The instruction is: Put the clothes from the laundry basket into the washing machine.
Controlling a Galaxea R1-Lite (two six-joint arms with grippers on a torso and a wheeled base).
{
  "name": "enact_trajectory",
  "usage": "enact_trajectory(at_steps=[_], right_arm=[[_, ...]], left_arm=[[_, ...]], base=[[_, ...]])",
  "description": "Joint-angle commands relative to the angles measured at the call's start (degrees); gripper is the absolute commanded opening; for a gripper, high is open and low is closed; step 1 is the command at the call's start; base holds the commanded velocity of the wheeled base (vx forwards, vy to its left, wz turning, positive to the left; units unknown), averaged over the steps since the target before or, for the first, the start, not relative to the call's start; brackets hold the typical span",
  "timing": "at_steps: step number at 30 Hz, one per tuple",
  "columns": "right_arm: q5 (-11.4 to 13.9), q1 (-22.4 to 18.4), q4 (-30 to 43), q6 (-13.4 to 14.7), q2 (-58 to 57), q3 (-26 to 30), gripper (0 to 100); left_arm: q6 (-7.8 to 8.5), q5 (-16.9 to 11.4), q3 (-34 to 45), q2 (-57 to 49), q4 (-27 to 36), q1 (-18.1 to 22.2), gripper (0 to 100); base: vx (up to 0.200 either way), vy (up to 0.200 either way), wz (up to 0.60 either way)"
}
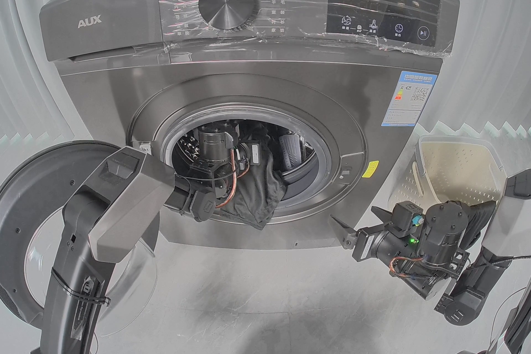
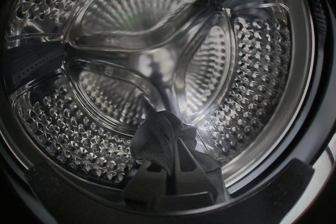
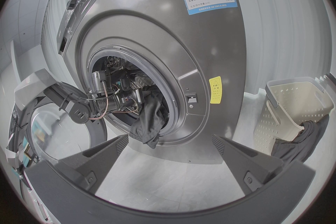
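The washing machine (image 1: 249, 89) stands with its round opening uncovered. My left arm reaches into the drum (image 2: 147, 25), where my left gripper (image 2: 168, 168) is shut on a dark grey garment (image 2: 161, 140). Part of that garment (image 1: 251, 189) hangs out over the opening's lower rim and also hangs there in the right wrist view (image 3: 150, 119). My right gripper (image 1: 359, 222) hovers open above the floor, in front of the machine's lower right, with nothing between its fingers (image 3: 105, 154). The cream laundry basket (image 1: 459, 167) stands to the machine's right, with another dark garment (image 3: 301, 140) draped over its rim.
The machine's door (image 1: 33, 206) is swung wide open to the left, beside my left arm. Bare grey floor (image 1: 265, 294) lies in front of the machine. A pale curtain-like wall (image 1: 498, 40) runs behind the machine and basket.
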Motion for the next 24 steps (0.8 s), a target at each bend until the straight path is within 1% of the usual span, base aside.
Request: enact_trajectory(at_steps=[1,6,7,9,10,11,12,13,14,15,16,17,18,24], right_arm=[[0.08,-0.46,-0.04,0.03,0.14,0.0,100],[0.08,-0.72,-0.04,0.03,0.23,0.0,100],[0.08,-0.72,-0.04,0.03,0.31,0.09,100],[0.08,-0.72,-0.04,0.03,0.4,0.09,100],[0.08,-0.72,-0.04,0.03,0.4,0.09,100],[0.08,-0.72,-0.04,0.03,0.4,0.09,100],[0.08,-0.72,-0.04,0.03,0.49,0.09,100],[0.08,-0.72,-0.04,0.03,0.49,0.09,100],[0.08,-0.63,-0.04,0.03,0.49,0.18,100],[0.08,-0.63,-0.04,0.03,0.49,0.18,100],[0.17,-0.63,-0.04,0.03,0.49,0.18,100],[0.17,-0.63,-0.04,0.03,0.49,0.18,100],[0.08,-0.63,-0.04,0.03,0.58,0.09,100],[0.08,-0.55,-0.04,0.03,0.58,0.09,100]], left_arm=[[0.03,0.19,-1.16,1.16,-0.27,0.6,100],[-1.11,0.19,1.3,-0.24,-0.53,0.16,100],[-1.55,-0.43,4.46,-2.44,-0.09,-0.28,100],[-1.46,-1.22,8.42,-5.08,0.35,-1.07,100],[-1.46,-2.53,11.41,-6.75,0.88,-1.69,100],[-1.46,-2.53,11.41,-6.75,0.88,-1.69,100],[-1.55,-5.44,16.94,-9.38,2.46,-2.83,100],[-1.55,-5.61,17.38,-9.56,2.55,-3.01,100],[-1.55,-7.19,21.95,-11.76,3.95,-3.62,100],[-1.55,-7.19,21.95,-11.76,3.95,-3.62,100],[-1.38,-8.16,25.29,-12.99,5.01,-4.24,100],[-1.38,-8.34,25.82,-13.07,5.27,-4.41,100],[-1.03,-8.77,27.31,-13.16,5.8,-4.68,100],[-0.85,-8.77,27.23,-11.76,7.29,-4.41,100]], base=[[0.0,0.0,0.0],[0.0,0.0,0.0],[0.0,0.0,0.0],[0.0,0.0,0.0],[0.0,0.0,0.0],[0.0,0.0,0.0],[0.0,0.0,0.0],[0.0,0.0,0.0],[0.0,0.0,0.0],[0.0,0.0,0.0],[0.0,0.0,0.0],[0.0,0.0,0.0],[0.0,0.0,0.0],[0.0,0.0,0.0]])
